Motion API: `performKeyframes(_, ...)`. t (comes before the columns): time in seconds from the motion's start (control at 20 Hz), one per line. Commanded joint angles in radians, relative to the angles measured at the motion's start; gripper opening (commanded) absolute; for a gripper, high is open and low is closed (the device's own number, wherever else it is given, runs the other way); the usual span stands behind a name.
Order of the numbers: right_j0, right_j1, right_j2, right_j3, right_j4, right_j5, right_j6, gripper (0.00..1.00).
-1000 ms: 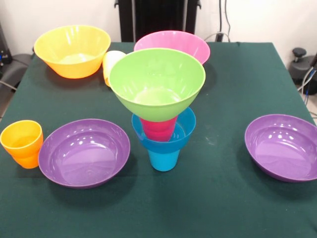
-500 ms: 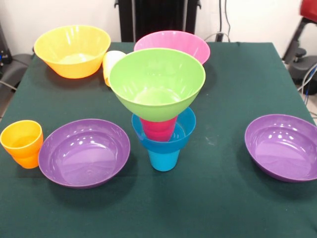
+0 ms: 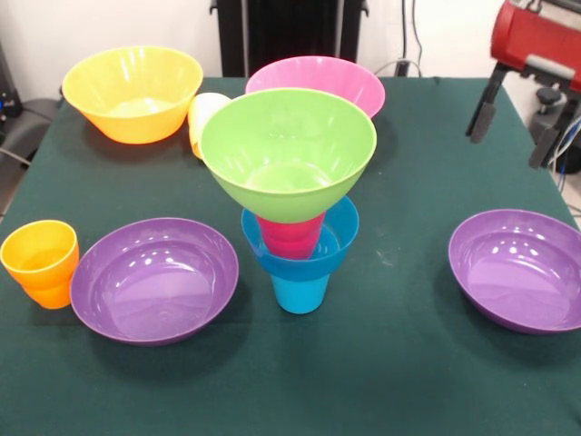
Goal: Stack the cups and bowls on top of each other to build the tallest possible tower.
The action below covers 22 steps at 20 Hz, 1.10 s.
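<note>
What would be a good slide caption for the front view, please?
Open pincer above the table's corner; tower of blue cup, blue bowl, red cup and green bowl stands mid-table.

**Colours on my table**

My gripper (image 3: 513, 127): red body, black fingers; table cloth (image 3: 408, 363): plain dark green; tower (image 3: 295, 195), top down: lime green bowl (image 3: 289, 150), red cup (image 3: 290, 238), blue bowl (image 3: 304, 259), blue cup (image 3: 300, 292); two purple bowls (image 3: 154, 277) (image 3: 519, 268); orange cup (image 3: 41, 262); orange-yellow bowl (image 3: 132, 91); pink bowl (image 3: 318, 77); pale yellow cup (image 3: 201, 113).
</note>
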Motion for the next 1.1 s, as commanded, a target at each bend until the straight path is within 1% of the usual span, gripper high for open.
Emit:
performKeyframes(0.05,-0.027,0.046,0.191,0.125,-0.056,-0.114,0.083,1.00)
performKeyframes(0.3,-0.040,0.070,0.211,0.109,-0.049,-0.157,0.106,1.00)
performKeyframes(0.55,-0.047,0.103,0.212,0.080,-0.043,-0.173,0.132,1.00)
performKeyframes(0.7,-0.036,0.105,0.215,0.095,-0.041,-0.197,0.139,1.00)
performKeyframes(0.95,-0.039,0.119,0.220,0.101,-0.039,-0.230,0.140,1.00)
performKeyframes(1.1,-0.034,0.108,0.221,0.127,-0.040,-0.236,0.136,1.00)
